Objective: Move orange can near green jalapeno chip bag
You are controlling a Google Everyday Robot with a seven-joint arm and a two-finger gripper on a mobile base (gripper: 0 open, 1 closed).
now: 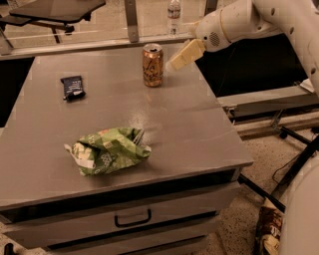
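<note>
Nearest the viewer, the front edge of the grey table (209,149) runs across the lower frame, with a drawer (169,216) and its dark handle (132,218) set below it. At lower right, a brown chip bag (268,233) stands on the speckled floor (234,234), partly hidden by a pale rounded body at the frame's edge.

On the front-left part of the tabletop lies the green jalapeno chip bag (109,151). It is crumpled and flattened, with white patches at its left end, and sits near the front edge. Farther back, toward the left side, a small dark packet (73,87) lies flat.

Toward the rear of the table, right of centre, the orange can (152,64) stands upright with its silver top showing. It is well apart from the green jalapeno chip bag, with a broad stretch of bare tabletop between them.

Just beside the can's right side, at about the height of its upper half, hangs the gripper (184,55). It is pale yellow and slants down and leftward toward the can, apparently not touching it. Whether the gripper is open or closed cannot be told from this angle. Its white arm (249,20) enters from the upper right.

Beyond the rear edge, a clear plastic bottle (173,14) stands upright.
</note>
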